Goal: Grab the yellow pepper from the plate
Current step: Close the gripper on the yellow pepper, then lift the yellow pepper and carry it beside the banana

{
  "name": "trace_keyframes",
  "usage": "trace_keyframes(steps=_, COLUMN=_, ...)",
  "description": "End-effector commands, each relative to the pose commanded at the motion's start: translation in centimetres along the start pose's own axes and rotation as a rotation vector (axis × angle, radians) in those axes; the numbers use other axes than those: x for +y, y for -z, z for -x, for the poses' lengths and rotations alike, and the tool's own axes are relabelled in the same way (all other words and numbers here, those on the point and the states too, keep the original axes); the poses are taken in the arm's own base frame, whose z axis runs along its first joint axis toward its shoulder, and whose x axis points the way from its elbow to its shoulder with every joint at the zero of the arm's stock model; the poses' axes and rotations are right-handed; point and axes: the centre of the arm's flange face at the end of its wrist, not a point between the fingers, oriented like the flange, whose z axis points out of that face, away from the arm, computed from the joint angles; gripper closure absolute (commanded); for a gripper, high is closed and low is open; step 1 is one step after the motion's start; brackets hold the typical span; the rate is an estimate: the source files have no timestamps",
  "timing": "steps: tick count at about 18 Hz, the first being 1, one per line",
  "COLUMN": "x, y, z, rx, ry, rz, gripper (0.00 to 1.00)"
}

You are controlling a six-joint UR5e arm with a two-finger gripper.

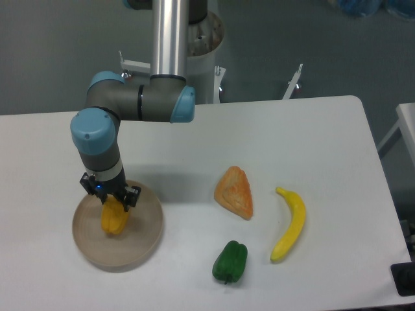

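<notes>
The yellow pepper (114, 219) lies on the round tan plate (146, 236) at the table's front left. My gripper (111, 202) points straight down onto the pepper's upper end, with its fingers on either side of it and pressed against it. The fingertips are hidden behind the pepper and the gripper body. The pepper still rests on the plate.
An orange lumpy triangular piece (235, 192) lies mid-table, with a banana (290, 224) to its right and a green pepper (230, 262) near the front edge. The arm's grey column (170, 39) rises behind the plate.
</notes>
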Motion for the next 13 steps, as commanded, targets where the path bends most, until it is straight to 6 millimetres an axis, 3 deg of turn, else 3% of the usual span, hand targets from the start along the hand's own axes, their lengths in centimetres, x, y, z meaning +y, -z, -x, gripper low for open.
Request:
trace_keyframes(steps=4, x=-0.4, y=1.4, z=0.4, rx=-0.008, ry=-0.008, rz=-0.023, gripper=0.51)
trace_keyframes(steps=6, x=-0.5, y=4.0, z=1.3, rx=-0.023, ry=-0.066, rz=-0.053, gripper=0.52)
trace_keyframes(steps=9, x=0.4, y=7.2, z=5.8, rx=-0.05, ry=-0.047, rz=-0.088, gripper=0.53)
trace_keyframes(steps=13, x=3.9, y=10.5, z=16.5, rx=-0.084, ry=-0.047, rz=-0.073, gripper=0.53)
